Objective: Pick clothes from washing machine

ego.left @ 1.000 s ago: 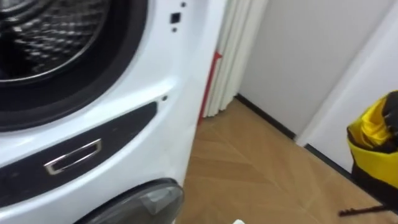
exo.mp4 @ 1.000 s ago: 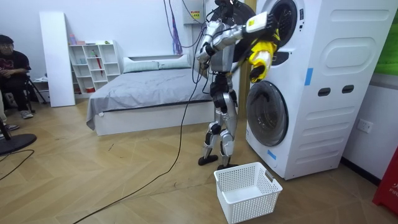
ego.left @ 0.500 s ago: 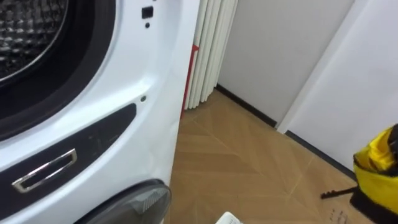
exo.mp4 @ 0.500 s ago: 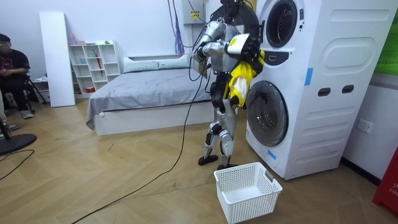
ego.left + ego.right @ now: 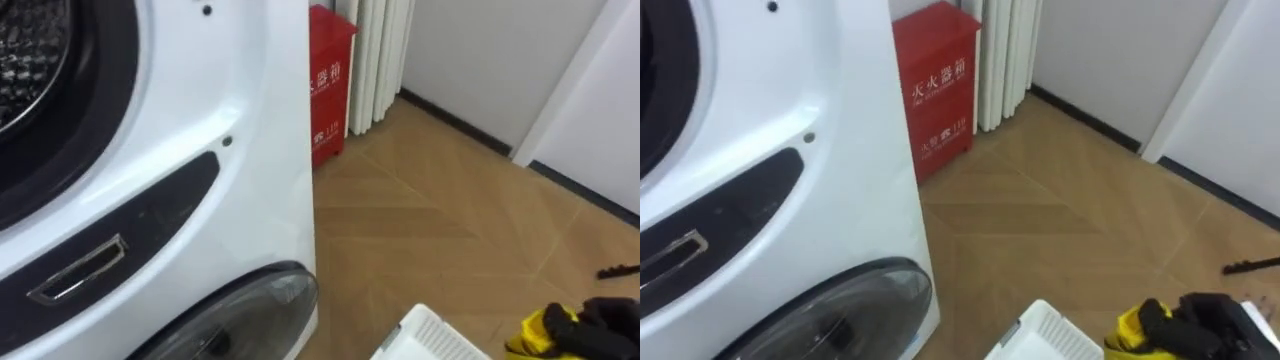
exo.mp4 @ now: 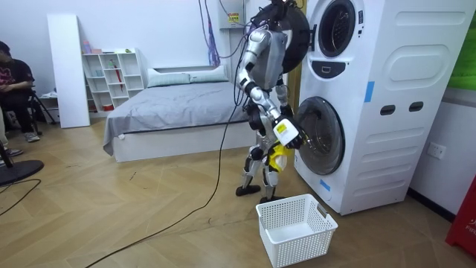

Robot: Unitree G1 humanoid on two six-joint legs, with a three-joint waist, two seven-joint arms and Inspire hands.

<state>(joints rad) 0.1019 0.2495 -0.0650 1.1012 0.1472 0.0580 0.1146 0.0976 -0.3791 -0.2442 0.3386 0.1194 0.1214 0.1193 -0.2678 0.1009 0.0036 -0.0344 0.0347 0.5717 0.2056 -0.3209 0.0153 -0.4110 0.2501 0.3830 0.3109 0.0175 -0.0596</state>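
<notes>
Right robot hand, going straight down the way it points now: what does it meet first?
Likely the white basket, near its rim; the right robot hand holds the yellow garment above it, depth unclear.

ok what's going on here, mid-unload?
The robot stands at the white stacked washing machines, whose upper door hangs open. Its right hand is curled round a crumpled yellow garment, held low beside the white slatted plastic laundry basket on the wooden floor. The garment isn't in the basket yet.
</notes>
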